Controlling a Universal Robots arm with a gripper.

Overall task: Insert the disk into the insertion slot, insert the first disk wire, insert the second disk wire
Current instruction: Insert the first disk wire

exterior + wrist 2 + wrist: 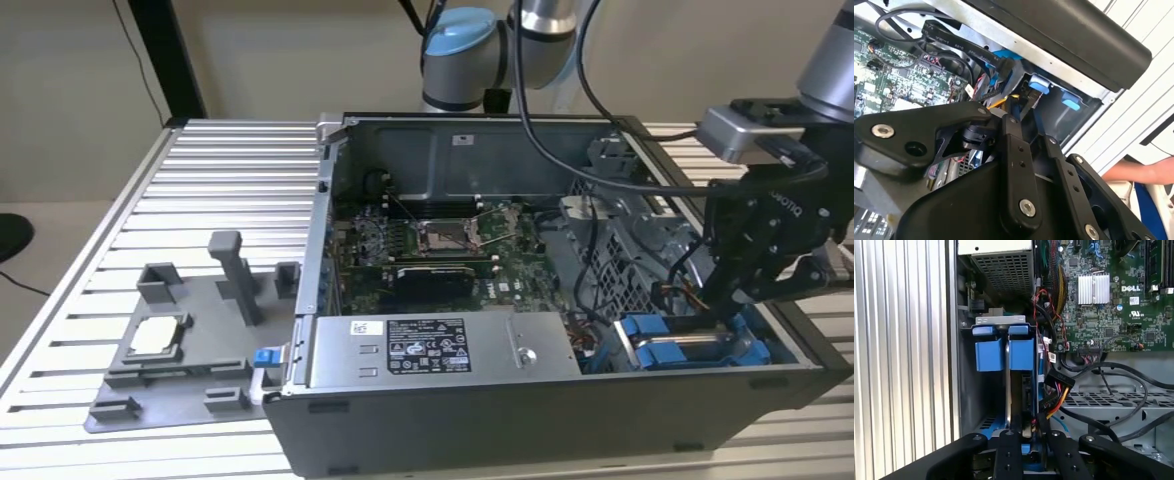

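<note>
A: Location of the disk (1013,395)?

B: Stands on edge inside the insertion slot (989,354), blue plastic on either side. That puts it in the corner of the case (534,420) nearest the camera, on the exterior view's right. Looks fully down in the bay.

A: Position of the hand (727,300)?

B: Hangs inside the case, directly above the slot, tip pointing down at the exposed edge of the disk. Opening: cannot tell whether wide, narrow or clamped on anything.

A: Wiring near the slot?

B: Black connector (1058,385) with red, yellow and black leads, inside the case just beside the disk. Plugged in or loose: cannot tell.

A: Rest of the case?

B: Lies open on the ribbed tabletop (227,170). Green motherboard (400,240) across the case floor. Grey power supply box (534,345) along the near wall of the case, between the slot and the corner on the exterior view's left. Grey fixture plate (174,390) outside the case, just beside its wall on the exterior view's left.
</note>
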